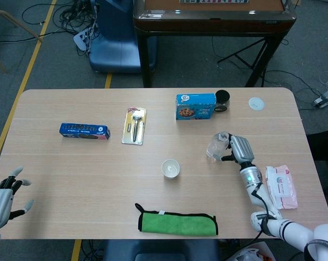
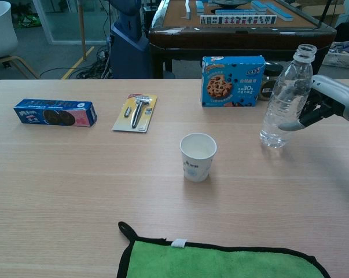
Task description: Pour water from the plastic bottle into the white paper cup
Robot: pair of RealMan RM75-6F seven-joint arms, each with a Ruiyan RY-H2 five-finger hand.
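Observation:
The clear plastic bottle point(image 1: 215, 147) point(image 2: 285, 98) is held upright and uncapped just above the table, right of centre, with a little water at its bottom. My right hand point(image 1: 238, 149) point(image 2: 330, 101) is at its right side, thumb and fingers still around the lower body in a loose hold. The white paper cup point(image 1: 171, 168) point(image 2: 197, 156) stands upright to the bottle's left, a clear gap between them. My left hand point(image 1: 1, 200) hangs off the table's near left corner, fingers spread and holding nothing; the chest view does not show it.
Behind the bottle are a blue cookie box point(image 1: 195, 106) point(image 2: 232, 81) and a dark jar point(image 1: 222, 100). A razor pack point(image 1: 134, 125), a blue biscuit box point(image 1: 84, 131), a green cloth point(image 1: 177, 223), a wipes pack point(image 1: 280, 187) and a white lid point(image 1: 256, 103) also lie on the table.

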